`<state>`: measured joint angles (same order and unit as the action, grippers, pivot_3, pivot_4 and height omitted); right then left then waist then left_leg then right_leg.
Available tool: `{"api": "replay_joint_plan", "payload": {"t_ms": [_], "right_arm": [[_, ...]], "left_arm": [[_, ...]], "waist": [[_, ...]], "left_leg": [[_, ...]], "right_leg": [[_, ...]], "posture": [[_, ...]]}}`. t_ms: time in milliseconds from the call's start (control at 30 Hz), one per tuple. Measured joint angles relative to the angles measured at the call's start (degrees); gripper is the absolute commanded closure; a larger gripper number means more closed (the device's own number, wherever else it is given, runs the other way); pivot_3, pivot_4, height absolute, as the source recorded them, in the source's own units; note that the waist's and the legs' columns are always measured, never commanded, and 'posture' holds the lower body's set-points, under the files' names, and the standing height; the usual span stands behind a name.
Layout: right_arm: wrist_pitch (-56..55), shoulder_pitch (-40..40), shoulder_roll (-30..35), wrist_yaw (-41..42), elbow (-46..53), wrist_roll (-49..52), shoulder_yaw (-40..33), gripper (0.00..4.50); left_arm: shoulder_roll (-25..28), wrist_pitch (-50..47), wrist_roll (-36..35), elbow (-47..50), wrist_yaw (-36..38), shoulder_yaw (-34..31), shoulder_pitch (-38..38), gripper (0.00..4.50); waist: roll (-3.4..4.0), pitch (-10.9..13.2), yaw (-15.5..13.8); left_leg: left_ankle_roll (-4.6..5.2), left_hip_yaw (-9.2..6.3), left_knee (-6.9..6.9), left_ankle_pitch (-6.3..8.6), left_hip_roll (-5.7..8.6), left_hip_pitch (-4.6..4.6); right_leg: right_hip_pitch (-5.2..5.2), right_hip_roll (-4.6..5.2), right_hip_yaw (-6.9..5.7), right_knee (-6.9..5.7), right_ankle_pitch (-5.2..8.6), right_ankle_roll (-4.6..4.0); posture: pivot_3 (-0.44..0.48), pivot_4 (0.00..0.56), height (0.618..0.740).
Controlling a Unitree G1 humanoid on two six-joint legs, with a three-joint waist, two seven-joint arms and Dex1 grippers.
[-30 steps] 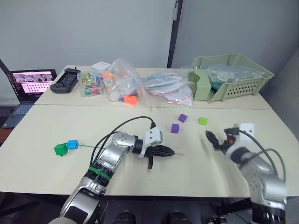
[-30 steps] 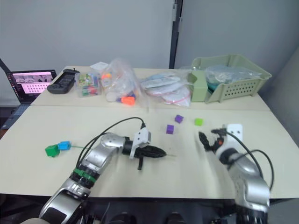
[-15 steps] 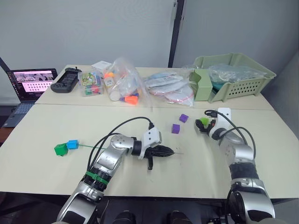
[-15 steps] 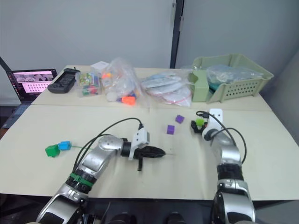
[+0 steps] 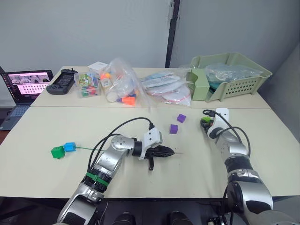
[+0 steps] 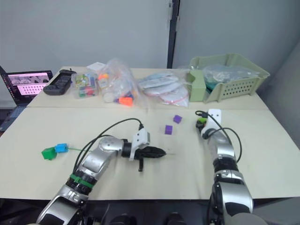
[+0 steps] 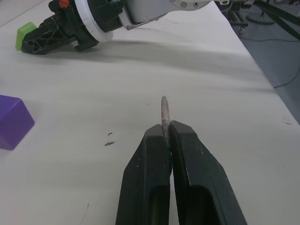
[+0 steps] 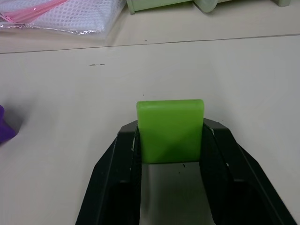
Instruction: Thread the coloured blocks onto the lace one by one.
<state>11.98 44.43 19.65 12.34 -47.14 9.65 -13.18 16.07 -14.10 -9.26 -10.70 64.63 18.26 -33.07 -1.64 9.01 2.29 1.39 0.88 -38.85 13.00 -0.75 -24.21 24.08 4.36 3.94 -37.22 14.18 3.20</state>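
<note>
Your right gripper (image 8: 171, 154) straddles the lime green block (image 8: 170, 129) on the desk (image 5: 262, 150), fingers at its two sides, apparently touching. Squeeze evenly and lift straight before carrying it over. Your left gripper (image 7: 165, 136) is clamped on the lace (image 7: 164, 112), tan tip poking forward. The block sits well apart from that tip.

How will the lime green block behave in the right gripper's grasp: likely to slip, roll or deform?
The lime green block sits squarely between the right gripper fingers, flat faces to the pads, so slipping seems unlikely. Its cube shape should not roll on the table. It looks like rigid, light plastic, probably holding its shape.
</note>
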Motion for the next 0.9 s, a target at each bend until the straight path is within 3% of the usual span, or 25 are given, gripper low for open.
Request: {"api": "replay_joint_plan", "payload": {"t_ms": [167, 400, 600, 700, 900], "right_arm": [[2.3, -4.7, 0.0, 0.2, 7.8, 0.3, 0.7, 3.34], [20.8, -26.3, -1.0, -0.6, 46.0, 4.2, 1.4, 3.34], [35.8, -41.1, -6.6, -5.2, 73.1, 8.9, 2.0, 3.34], [40.2, -46.0, -9.6, -7.9, 81.4, 9.7, 2.9, 3.34], [44.4, -50.2, -12.6, -11.8, 87.3, 9.3, 5.0, 3.34]], "left_arm": [[-0.2, 0.0, 0.0, 0.0, 0.0, 0.2, 0.0, 4.50], [-0.7, 0.1, -0.1, -0.2, 0.6, 0.7, 0.4, 4.50], [-1.8, 1.0, -0.1, -2.3, 2.1, 1.3, 0.2, 4.50], [-2.4, 1.7, -0.1, -3.9, 3.0, 1.5, -0.2, 4.50], [-2.5, 3.6, 0.1, -7.1, 4.5, 1.7, -1.0, 4.50]], "waist": [[0.01, 0.0, -0.2], [0.05, 0.0, -1.0], [0.08, 0.0, -1.3], [0.08, 0.0, -1.4], [0.08, 0.0, -1.4]], "left_leg": [[0.00, -0.07, 0.02, 0.00, -0.01, -0.04], [0.01, -0.15, 0.03, 0.01, -0.02, -0.09], [0.01, -0.12, -0.05, 0.01, -0.02, -0.07], [0.01, -0.10, -0.06, 0.00, -0.02, -0.06], [0.00, -0.06, -0.09, -0.01, -0.02, -0.07]], "right_leg": [[0.01, 0.04, -0.02, -0.01, 0.00, 0.00], [0.04, 0.06, -0.02, 0.00, -0.01, 0.03], [0.00, -0.04, -0.01, 0.08, 0.00, 0.04], [-0.02, -0.05, -0.01, 0.12, 0.01, 0.04], [-0.02, -0.05, 0.00, 0.17, 0.02, 0.05]], "posture": [[0.000, 0.150, 0.734], [0.000, 0.150, 0.734], [0.000, 0.150, 0.734], [0.000, 0.150, 0.734], [0.000, 0.150, 0.734]]}}
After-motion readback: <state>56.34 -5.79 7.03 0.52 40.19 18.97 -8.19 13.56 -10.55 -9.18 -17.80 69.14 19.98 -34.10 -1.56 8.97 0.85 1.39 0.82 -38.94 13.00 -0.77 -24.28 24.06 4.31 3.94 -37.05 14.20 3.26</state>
